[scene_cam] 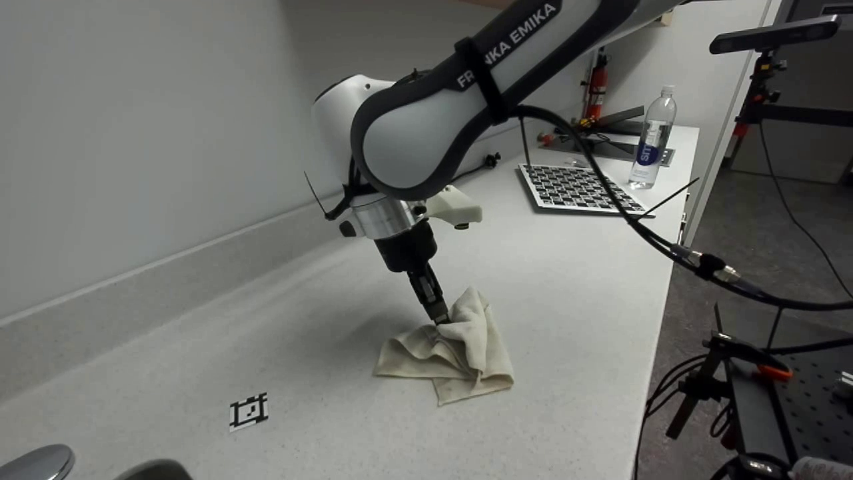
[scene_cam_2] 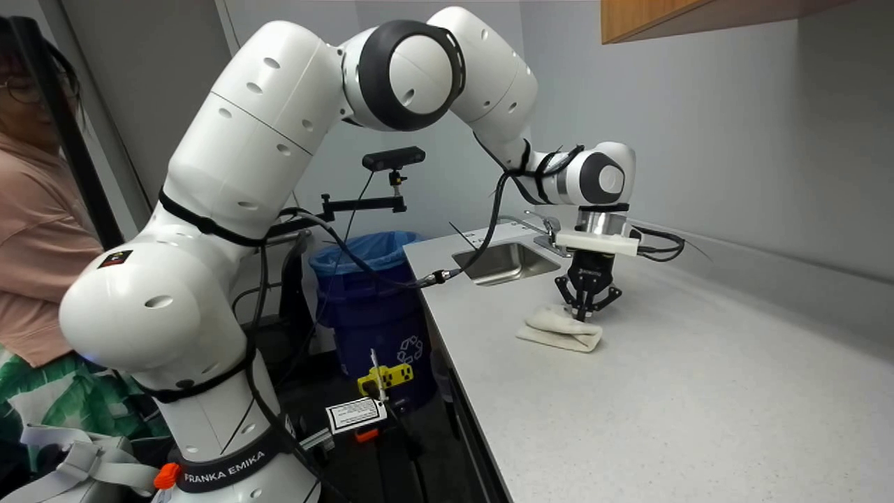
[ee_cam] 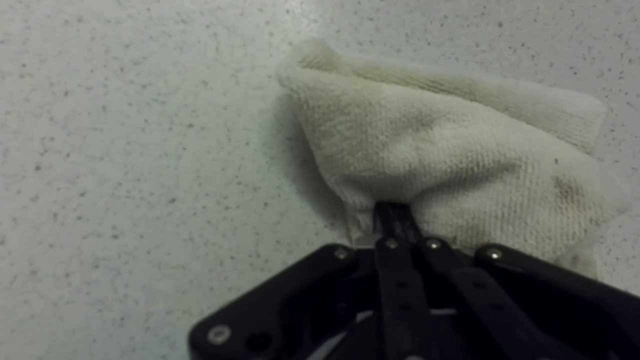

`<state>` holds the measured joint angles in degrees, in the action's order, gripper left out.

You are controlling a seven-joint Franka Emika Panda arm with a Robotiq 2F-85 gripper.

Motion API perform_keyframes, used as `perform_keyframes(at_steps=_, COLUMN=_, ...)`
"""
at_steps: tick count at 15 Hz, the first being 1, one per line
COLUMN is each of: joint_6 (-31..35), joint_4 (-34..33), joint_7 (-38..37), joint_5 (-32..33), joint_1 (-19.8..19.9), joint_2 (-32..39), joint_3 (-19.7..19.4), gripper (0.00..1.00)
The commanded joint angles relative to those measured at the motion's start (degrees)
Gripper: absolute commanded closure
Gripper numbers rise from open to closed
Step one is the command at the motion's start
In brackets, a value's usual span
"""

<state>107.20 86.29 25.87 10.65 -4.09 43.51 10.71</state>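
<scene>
Item: cloth (scene_cam: 470, 350), off-white, crumpled, lying on the bench (scene_cam: 566, 280) directly below your hand (scene_cam: 441, 321).

Condition of hand: fingers pressed together, tips sunk into the cloth near its edge — whether a fold is pinched between them cannot be told from these views.

Position: in the wrist view you have most of the cloth ahead of the fingertips and toward the right of the frame; in an exterior view you see a raised fold (scene_cam: 472, 327) standing just beside the tips.

In the wrist view only: a reddish-brown stain (ee_cam: 567, 191) on the cloth.

In an exterior view only: a black-and-white marker (scene_cam: 248, 411) on the bench, apart from the cloth; a patterned board (scene_cam: 566, 187) with a clear bottle (scene_cam: 653, 150) just beside it; a red fire extinguisher (scene_cam: 597, 87) beyond.

In an exterior view only: a steel sink basin (scene_cam_2: 510, 265) set into the bench; a blue bin (scene_cam_2: 377, 314) alongside; a person (scene_cam_2: 35, 244) in a pink top — partly cut off by the frame.
</scene>
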Motion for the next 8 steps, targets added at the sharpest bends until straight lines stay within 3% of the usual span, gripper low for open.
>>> perform_keyframes(at_steps=1, joint_6=7.1, joint_4=-3.2, joint_7=2.1, joint_5=-1.7, joint_1=-0.8, joint_2=6.7, joint_3=0.9, gripper=1.0)
perform_keyframes(at_steps=8, joint_6=7.8, joint_4=-2.9, joint_7=4.7, joint_5=0.4, joint_1=-1.9, joint_2=6.0, joint_3=0.7, gripper=1.0)
